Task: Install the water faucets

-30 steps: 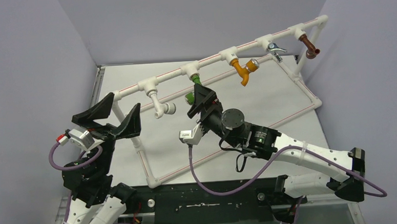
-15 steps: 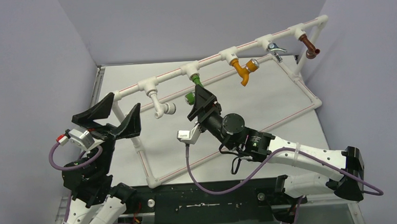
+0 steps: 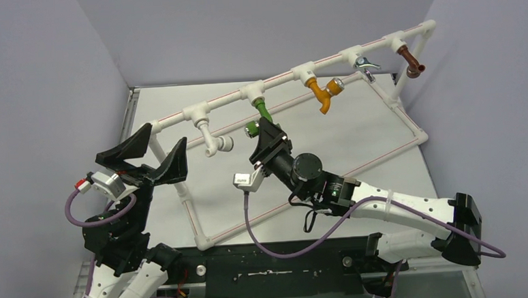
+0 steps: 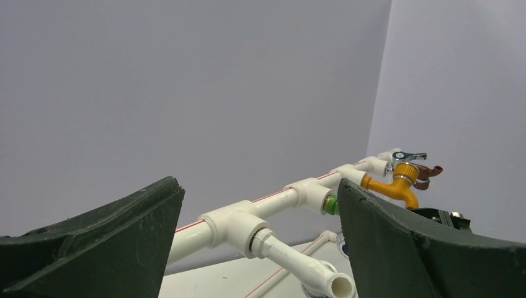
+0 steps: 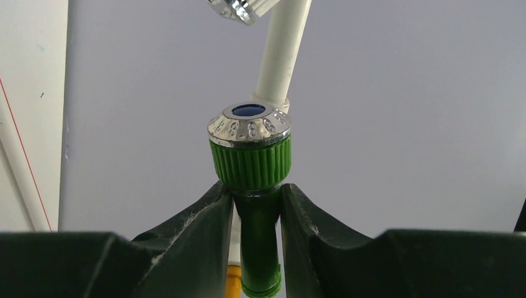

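Clamped at the stem under its ribbed knob by the right gripper: green faucet, at the second tee from the left of the pipe frame's top rail. Left gripper idle, fingers wide apart. Likely light, rigid, slick; stem grip safest.

Green faucet: bright green ribbed body, chrome dimpled cap, blue centre dot.
Orange faucet: orange-yellow, silver collar.
Silver faucet: chrome.
Brown faucet: reddish brown.
White faucet: white, chrome knob.
Pipe frame: white, thin red lengthwise stripes.
Table: off-white.
Left gripper, right gripper: black.
Arms: white links, black joints.
Cables: purple.
Walls: pale lavender-grey.
Base plate at near table edge: black.
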Action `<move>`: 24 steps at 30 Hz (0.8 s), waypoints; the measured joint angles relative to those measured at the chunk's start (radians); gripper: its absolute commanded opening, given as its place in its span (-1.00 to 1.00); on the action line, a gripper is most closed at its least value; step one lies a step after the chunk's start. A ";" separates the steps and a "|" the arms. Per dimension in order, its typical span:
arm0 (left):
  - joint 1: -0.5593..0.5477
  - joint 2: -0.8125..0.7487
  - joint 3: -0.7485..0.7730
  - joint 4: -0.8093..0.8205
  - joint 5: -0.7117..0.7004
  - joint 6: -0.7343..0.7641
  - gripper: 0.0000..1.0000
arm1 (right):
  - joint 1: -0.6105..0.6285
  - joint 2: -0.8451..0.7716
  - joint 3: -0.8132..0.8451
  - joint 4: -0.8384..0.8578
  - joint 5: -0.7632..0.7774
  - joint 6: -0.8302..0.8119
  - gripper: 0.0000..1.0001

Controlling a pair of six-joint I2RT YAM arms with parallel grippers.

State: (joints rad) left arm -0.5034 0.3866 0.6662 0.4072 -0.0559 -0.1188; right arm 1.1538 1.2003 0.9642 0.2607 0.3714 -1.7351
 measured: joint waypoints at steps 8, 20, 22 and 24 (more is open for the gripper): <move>0.000 0.000 0.000 0.000 0.000 0.000 0.87 | 0.006 0.002 -0.017 0.076 0.006 0.119 -1.00; 0.000 0.000 0.000 0.000 0.000 0.000 0.87 | 0.006 0.002 -0.138 0.451 0.024 0.586 -1.00; 0.000 0.000 0.000 0.000 0.000 0.000 0.87 | 0.006 0.002 -0.149 0.504 0.037 0.693 -1.00; 0.000 0.000 0.000 0.000 0.000 0.000 0.87 | 0.006 0.002 -0.153 0.545 0.059 0.797 -1.00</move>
State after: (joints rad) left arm -0.5034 0.3866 0.6662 0.4072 -0.0563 -0.1188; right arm 1.1603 1.2026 0.8112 0.8055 0.4305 -0.9379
